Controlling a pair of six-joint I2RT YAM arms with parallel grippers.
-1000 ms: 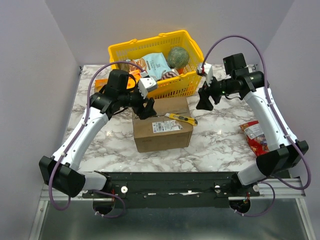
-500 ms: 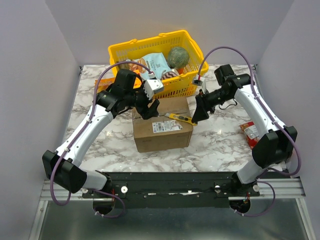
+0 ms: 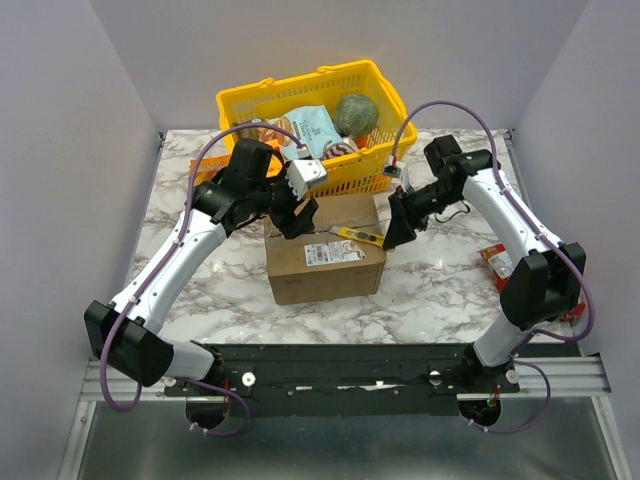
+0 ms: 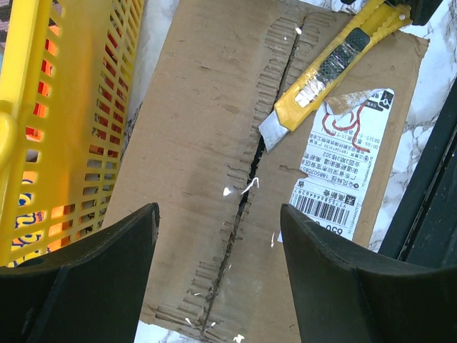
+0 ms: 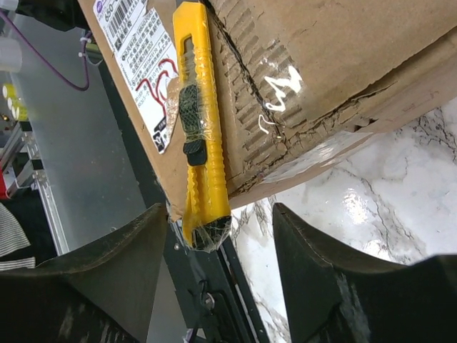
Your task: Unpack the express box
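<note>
The express box (image 3: 325, 268) sits mid-table (image 3: 430, 290), flaps shut, its white barcode label (image 3: 330, 251) too small to read. A yellow utility knife (image 3: 358, 236) lies on top — right tool (image 5: 218, 214) open astride its end, left tool (image 4: 219, 214) open above the seam. Just behind — a yellow basket (image 3: 355, 172).

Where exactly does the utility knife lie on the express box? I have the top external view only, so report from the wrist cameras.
Observer: The utility knife lies slantwise on the express box, blade out, its tip at the centre seam.
Operator: Report the seam.
Observer: It shows a dark gap with ragged, torn cardboard alongside; the flaps lie flat.
Operator: Now the right jaws.
Observer: Open, one on each side of the knife's rear end, which overhangs the box edge.
</note>
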